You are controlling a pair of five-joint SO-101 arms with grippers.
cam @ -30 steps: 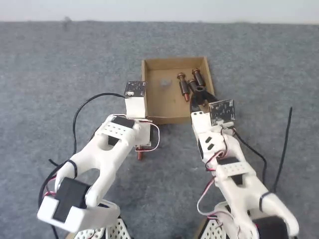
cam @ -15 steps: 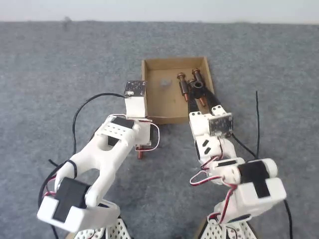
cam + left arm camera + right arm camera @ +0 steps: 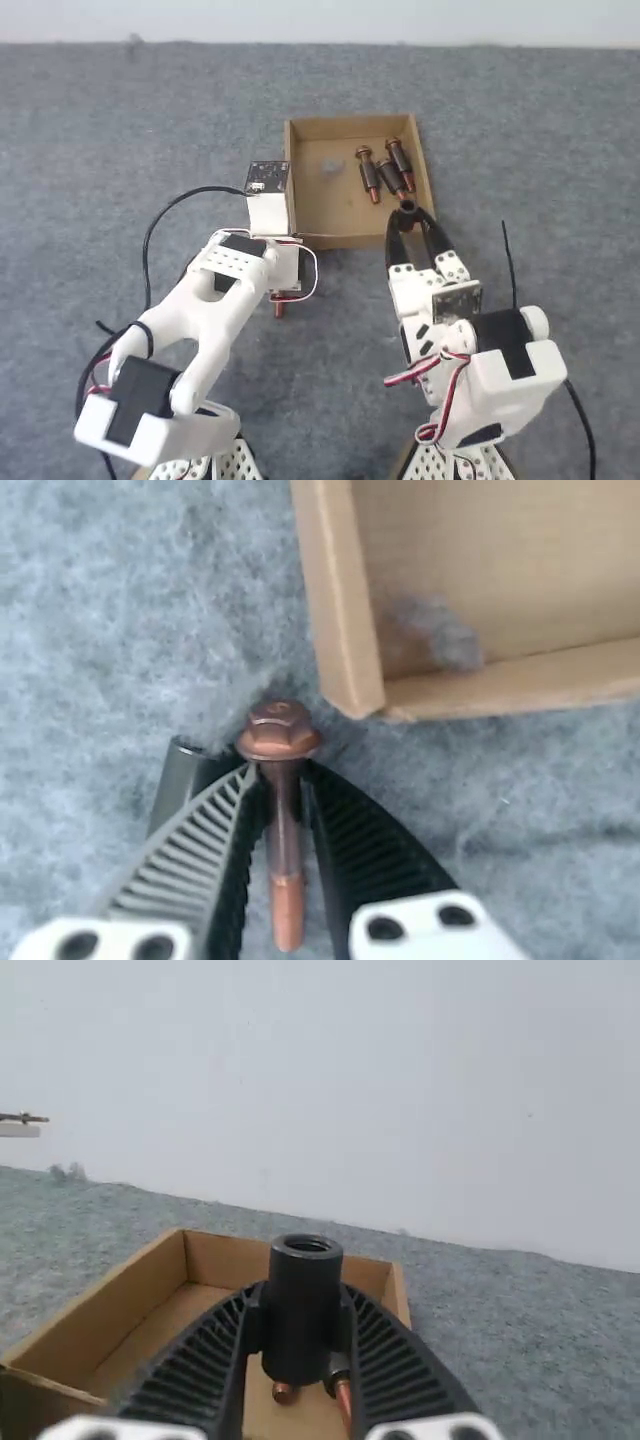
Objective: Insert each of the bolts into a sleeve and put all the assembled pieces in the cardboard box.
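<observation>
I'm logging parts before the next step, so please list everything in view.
cardboard box: one, brown, on the far side of the mat, ahead of both arms
assembled pieces: at least two, copper bolts in dark sleeves, in the right part of the box
bolt: one, copper, in the left end effector by the box's near corner
sleeves: two, black, one upright in the right end effector near the box, one on the mat beside the left end effector
mat: one, grey, covering the table
left end effector: black fingers, shut on the bolt
right end effector: black fingers, shut on the sleeve
</observation>
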